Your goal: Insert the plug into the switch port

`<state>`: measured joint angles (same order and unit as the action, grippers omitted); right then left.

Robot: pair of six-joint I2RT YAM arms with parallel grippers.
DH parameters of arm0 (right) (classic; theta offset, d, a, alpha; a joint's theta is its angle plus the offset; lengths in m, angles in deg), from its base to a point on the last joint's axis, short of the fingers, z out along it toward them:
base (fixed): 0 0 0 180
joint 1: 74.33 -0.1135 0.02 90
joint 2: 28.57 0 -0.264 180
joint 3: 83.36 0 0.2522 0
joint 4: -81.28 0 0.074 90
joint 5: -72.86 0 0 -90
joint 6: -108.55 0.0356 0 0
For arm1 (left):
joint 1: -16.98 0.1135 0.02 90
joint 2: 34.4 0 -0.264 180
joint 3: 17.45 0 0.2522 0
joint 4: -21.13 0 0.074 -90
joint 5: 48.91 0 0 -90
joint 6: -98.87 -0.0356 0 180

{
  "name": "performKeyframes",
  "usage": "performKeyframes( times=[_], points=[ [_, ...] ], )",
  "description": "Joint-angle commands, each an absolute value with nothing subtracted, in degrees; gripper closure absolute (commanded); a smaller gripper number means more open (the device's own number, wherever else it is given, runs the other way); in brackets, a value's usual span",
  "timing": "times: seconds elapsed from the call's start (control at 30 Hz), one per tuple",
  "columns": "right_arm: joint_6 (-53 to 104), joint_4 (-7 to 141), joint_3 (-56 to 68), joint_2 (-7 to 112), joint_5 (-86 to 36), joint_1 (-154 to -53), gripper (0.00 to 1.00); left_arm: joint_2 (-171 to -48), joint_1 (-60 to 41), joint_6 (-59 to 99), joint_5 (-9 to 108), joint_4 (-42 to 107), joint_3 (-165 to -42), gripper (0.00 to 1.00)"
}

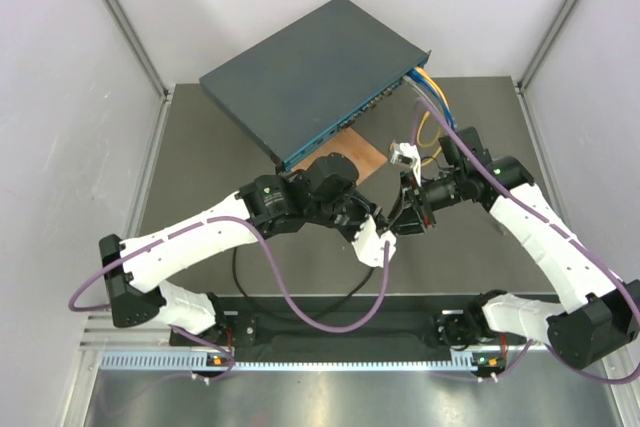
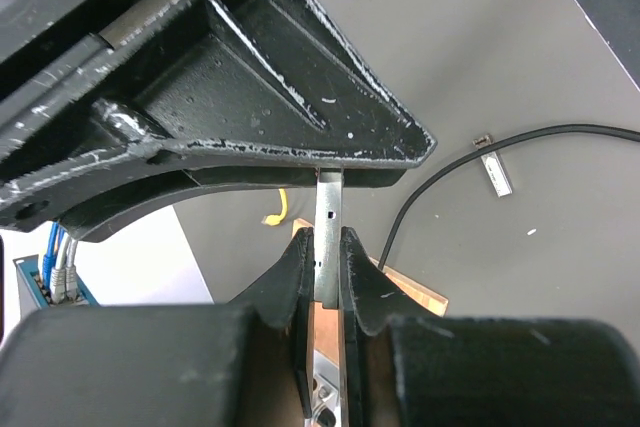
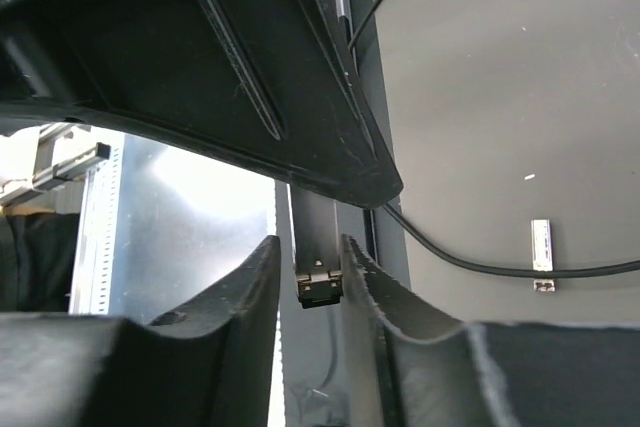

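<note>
The plug (image 2: 329, 217) is a slim silver connector with a dark latch end (image 3: 319, 282). My left gripper (image 2: 327, 244) is shut on it. My right gripper (image 3: 308, 247) faces it head-on. Its jaws stand on either side of the plug's dark end, open, with a gap on the left side. In the top view both grippers (image 1: 385, 233) (image 1: 401, 218) meet at mid-table, in front of the switch (image 1: 300, 72). The row of switch ports (image 1: 366, 109) runs along its teal front face, apart from the plug. A thin black cable (image 1: 300, 304) loops over the table.
A brown board (image 1: 357, 159) lies just before the switch. Yellow and blue cables (image 1: 430, 95) are plugged in at the switch's right end. A small silver-black stick (image 2: 495, 173) (image 3: 541, 256) lies loose on the grey mat near the black cable (image 2: 520, 135).
</note>
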<state>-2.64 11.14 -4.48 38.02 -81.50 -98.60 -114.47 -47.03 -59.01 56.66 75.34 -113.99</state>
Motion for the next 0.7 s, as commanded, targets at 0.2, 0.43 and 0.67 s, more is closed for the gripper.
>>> performKeyframes(
  times=[0.2,0.43,0.67],
  points=[
    [-2.1,13.3,-3.2,38.3,-85.0,-99.2,0.94,-112.0,-47.2,-59.5,58.0,72.5,-113.6,1.00],
    [-3.2,13.6,-3.2,36.8,-81.5,-98.9,1.00,-111.9,-47.3,-54.6,54.7,70.1,-113.4,0.45],
    [-4.3,16.8,-1.4,34.5,-71.6,-94.3,1.00,-110.3,-44.0,-37.7,53.0,68.9,-120.0,0.22]
  ],
)
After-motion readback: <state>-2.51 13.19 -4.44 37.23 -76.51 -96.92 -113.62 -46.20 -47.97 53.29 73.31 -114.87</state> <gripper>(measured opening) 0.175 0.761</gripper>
